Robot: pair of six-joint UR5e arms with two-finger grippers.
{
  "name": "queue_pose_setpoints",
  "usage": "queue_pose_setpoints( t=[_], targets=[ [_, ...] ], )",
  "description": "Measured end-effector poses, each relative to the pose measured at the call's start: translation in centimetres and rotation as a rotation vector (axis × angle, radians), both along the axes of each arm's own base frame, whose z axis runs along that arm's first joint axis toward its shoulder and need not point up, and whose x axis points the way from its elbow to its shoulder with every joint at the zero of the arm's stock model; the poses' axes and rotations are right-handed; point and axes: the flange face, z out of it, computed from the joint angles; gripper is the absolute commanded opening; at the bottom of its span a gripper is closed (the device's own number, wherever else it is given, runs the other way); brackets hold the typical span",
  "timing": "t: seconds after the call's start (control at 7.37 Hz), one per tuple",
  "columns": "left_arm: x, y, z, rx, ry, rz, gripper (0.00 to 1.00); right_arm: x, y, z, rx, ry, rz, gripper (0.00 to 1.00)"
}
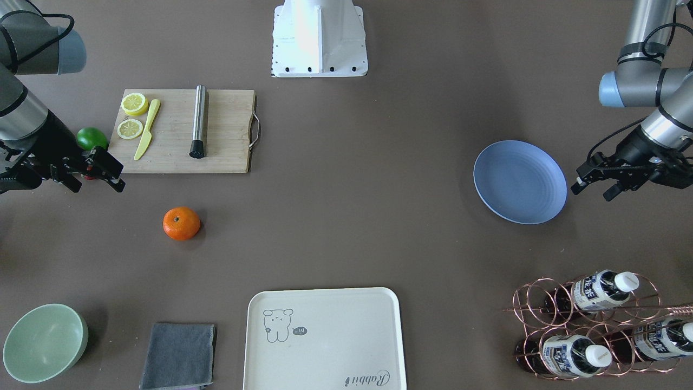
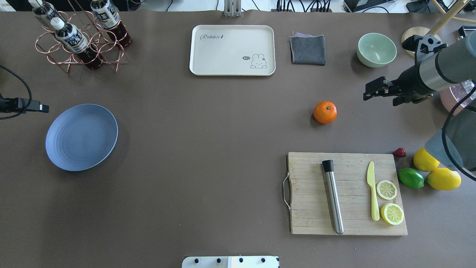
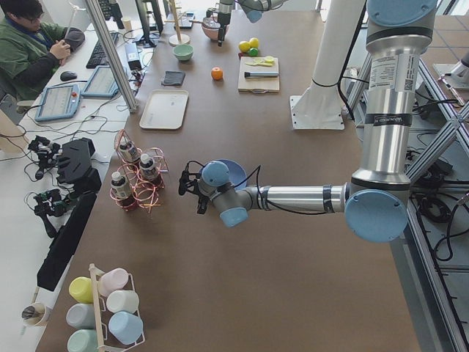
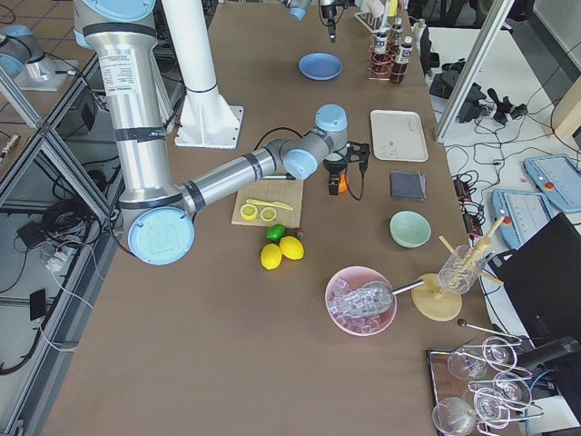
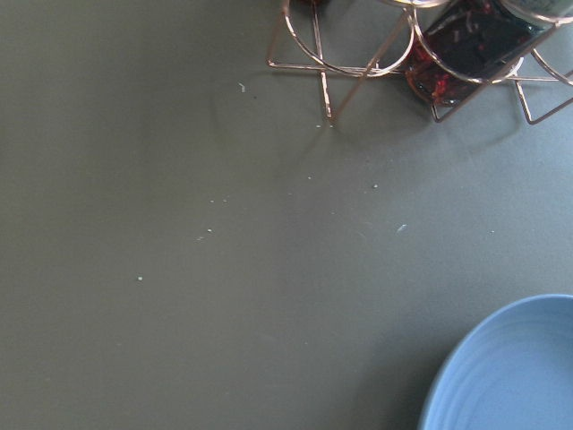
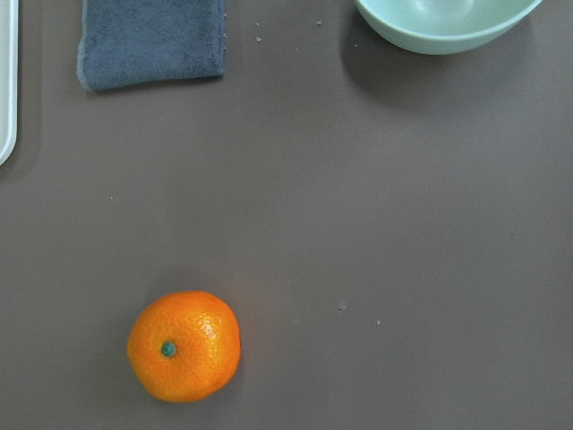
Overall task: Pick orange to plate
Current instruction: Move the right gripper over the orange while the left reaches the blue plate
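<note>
The orange [image 1: 181, 223] rests on the bare brown table, stem dimple up, and shows low and left in the right wrist view [image 6: 183, 345]. My right gripper [image 1: 103, 179] hovers open and empty beside it, a short way off toward the table's end [image 2: 368, 93]. The periwinkle-blue plate [image 1: 520, 181] lies empty on the other half of the table [image 2: 81, 137]. My left gripper [image 1: 593, 190] stands open and empty just beyond the plate's outer rim. The left wrist view catches only the plate's edge [image 5: 510, 376].
A wooden cutting board [image 2: 346, 193] carries lemon slices, a yellow knife and a metal muddler. A lime [image 2: 411, 178] and two lemons [image 2: 442, 178] lie beside it. A cream tray [image 2: 232, 50], grey cloth [image 2: 308, 49], pale-green bowl [image 2: 376, 49] and copper bottle rack [image 2: 80, 41] line the far edge.
</note>
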Motion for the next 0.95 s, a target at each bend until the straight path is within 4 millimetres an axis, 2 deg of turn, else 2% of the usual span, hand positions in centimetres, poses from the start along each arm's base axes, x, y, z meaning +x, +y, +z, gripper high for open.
queue_pose_setpoints(
  t=[0.14,0.41,0.54,0.68,0.95],
  targets=[
    [2.0,0.3,-0.2,0.006,-0.009,0.007,0.97,-0.7,0.0,-0.3,-0.009,-0.002,0.009,1.00],
    [3.7,0.9,-0.1,0.014,-0.017,0.020,0.93,-1.7,0.0,-1.5,-0.023,-0.009,0.045,1.00],
    [3.9,1.0,0.2,0.018,-0.017,0.025,0.67,-1.8,0.1,-2.0,-0.029,-0.016,0.060,1.00],
    [3.9,1.2,0.6,0.017,-0.018,0.029,0.55,-1.9,0.3,-2.3,-0.029,-0.017,0.069,1.00],
    [3.7,1.6,1.5,0.020,-0.013,0.030,0.56,-3.0,0.8,-2.7,-0.032,-0.013,0.087,1.00]
  ],
)
